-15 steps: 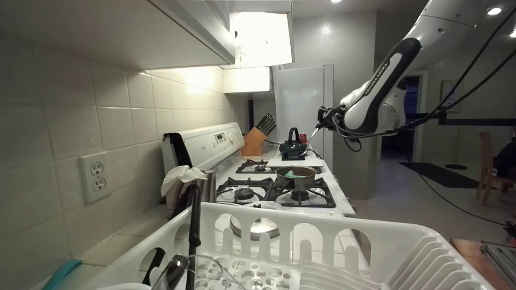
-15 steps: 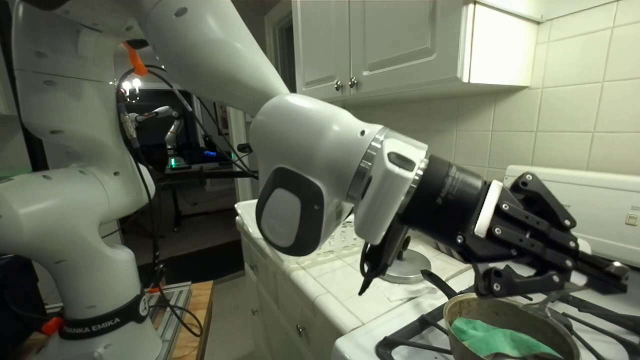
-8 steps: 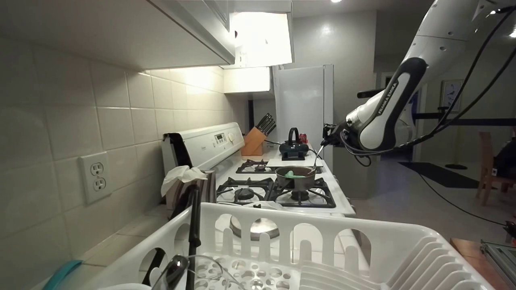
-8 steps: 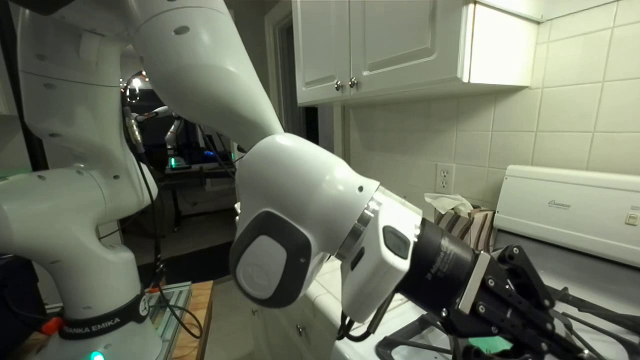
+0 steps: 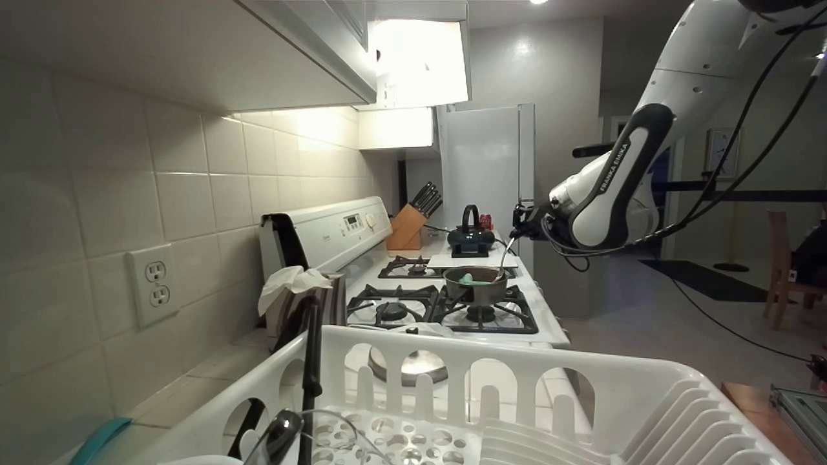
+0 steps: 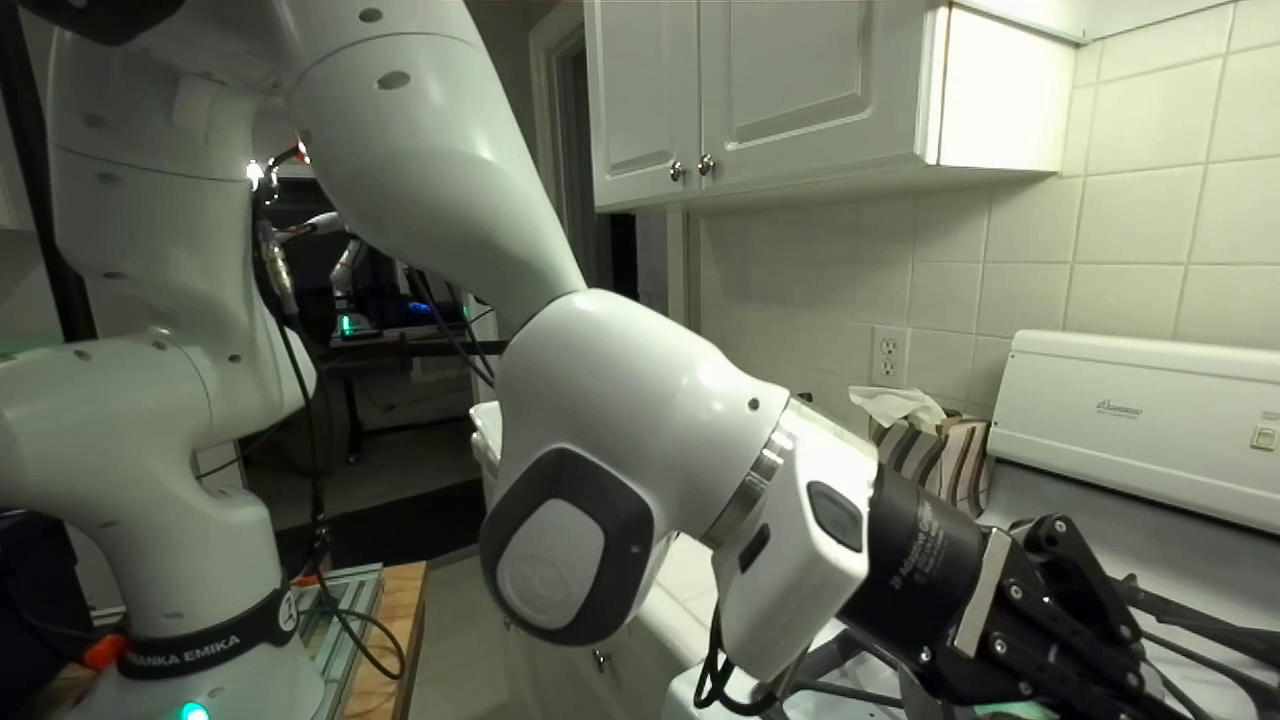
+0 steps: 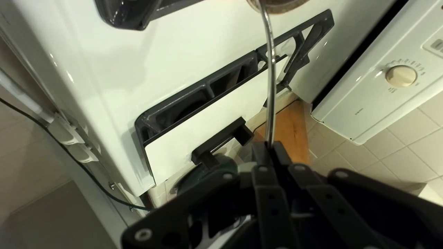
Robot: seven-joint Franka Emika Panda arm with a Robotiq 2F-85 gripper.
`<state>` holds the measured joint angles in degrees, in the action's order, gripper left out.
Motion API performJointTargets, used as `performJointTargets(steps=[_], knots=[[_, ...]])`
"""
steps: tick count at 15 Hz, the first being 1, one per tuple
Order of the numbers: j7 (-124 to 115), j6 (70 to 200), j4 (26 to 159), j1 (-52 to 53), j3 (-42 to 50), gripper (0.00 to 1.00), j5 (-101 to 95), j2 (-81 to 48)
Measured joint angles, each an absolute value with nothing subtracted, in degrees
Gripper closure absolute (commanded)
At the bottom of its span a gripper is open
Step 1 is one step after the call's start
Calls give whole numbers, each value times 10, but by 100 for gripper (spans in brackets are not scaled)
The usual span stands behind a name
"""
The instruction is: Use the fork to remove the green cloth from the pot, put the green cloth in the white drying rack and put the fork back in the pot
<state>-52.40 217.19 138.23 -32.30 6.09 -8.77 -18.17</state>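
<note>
My gripper (image 7: 271, 152) is shut on the thin metal handle of the fork (image 7: 271, 76) in the wrist view. In an exterior view the gripper (image 5: 517, 232) is above and to the right of the pot (image 5: 475, 295). The fork (image 5: 506, 253) slants down, its lower end inside the pot's right rim. The green cloth (image 5: 470, 280) lies in the pot, just left of the fork's end. Whether they touch is unclear. In an exterior view the gripper (image 6: 1080, 640) hides most of the pot and cloth (image 6: 1015, 710). The white drying rack (image 5: 646, 368) stands in the foreground.
The pot sits on a black burner grate (image 5: 526, 316) of the white stove. A kettle (image 5: 470, 240), a white board (image 5: 475, 260) and a knife block (image 5: 407, 227) stand behind it. A tissue box (image 5: 333, 300) and a metal lid (image 5: 420, 369) are between stove and rack.
The gripper has come down and the fork's lower end has gone from above and behind the pot to inside it. In the last half second the fork has shifted slightly left.
</note>
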Motion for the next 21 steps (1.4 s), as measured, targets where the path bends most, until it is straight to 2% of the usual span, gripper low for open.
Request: performJointTargets(steps=[9, 10, 13, 14, 21], knots=[[-518, 2122, 1336, -319, 27, 99, -115, -212], [-520, 2122, 1331, -321, 21, 94, -121, -215], [-531, 2121, 1323, -331, 6, 94, -137, -219], [-532, 2121, 1322, -332, 6, 99, -138, -219], [-558, 2126, 1321, -369, -26, 99, -206, -228]])
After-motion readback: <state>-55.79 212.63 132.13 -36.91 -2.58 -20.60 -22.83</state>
